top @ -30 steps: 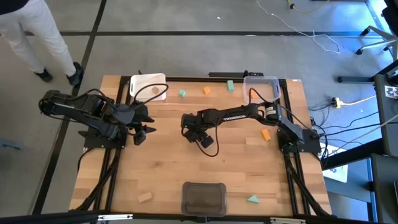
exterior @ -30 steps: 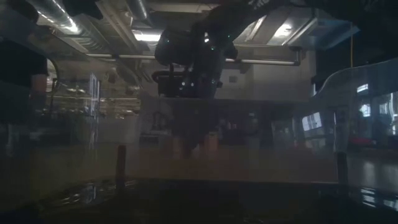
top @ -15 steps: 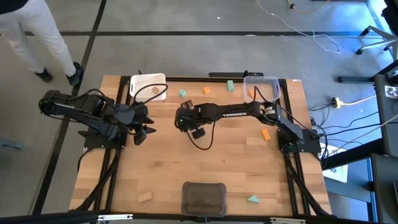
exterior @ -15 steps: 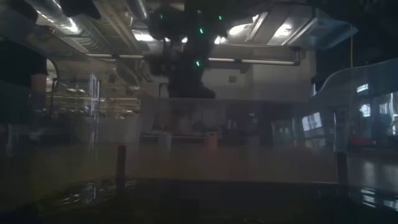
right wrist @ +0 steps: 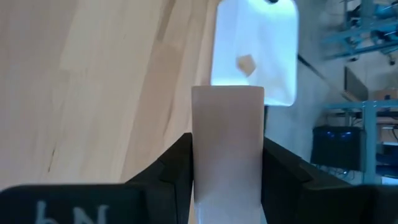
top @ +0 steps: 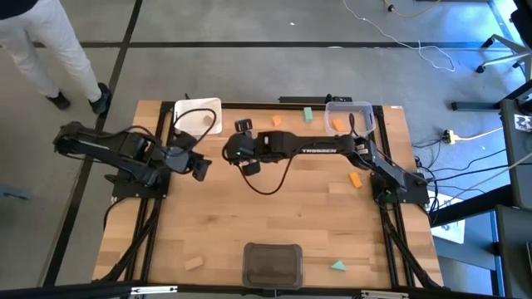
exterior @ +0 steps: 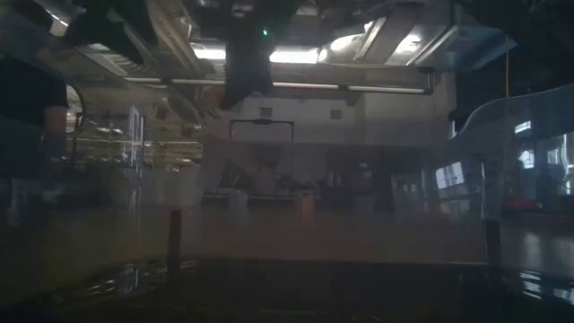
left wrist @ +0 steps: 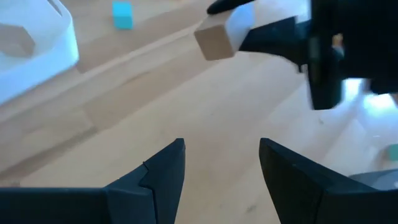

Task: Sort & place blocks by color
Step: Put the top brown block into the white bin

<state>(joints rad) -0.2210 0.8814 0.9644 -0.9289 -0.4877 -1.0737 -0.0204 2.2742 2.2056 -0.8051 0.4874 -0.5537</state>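
Right gripper (right wrist: pixel 227 155) is clamped on a pale natural-wood block (right wrist: pixel 227 143), which fills the gap between its two dark fingers and sticks out ahead of them. In the high view this gripper (top: pixel 238 149) is carried above the table on a long reach across it, and the white tray (top: pixel 198 116) lies a short way beyond it. The right wrist view confirms this: the tray (right wrist: pixel 255 37) sits straight ahead of the fingers, with one pale block (right wrist: pixel 246 63) already lying inside it.

The step in hand looks like a handover of the natural-wood piece to the left gripper. To do it well, the right arm should probably hold the block out between the left gripper's open fingers and let go once they have closed on it, so the piece does not land on the bare wood.

Left gripper (left wrist: pixel 221 171) hangs with its fingers parted and nothing between them, just beside the right gripper. Its wrist camera sees the carried block (left wrist: pixel 217 38) close ahead, so the right arm would be wise to bring the block to the left fingers.
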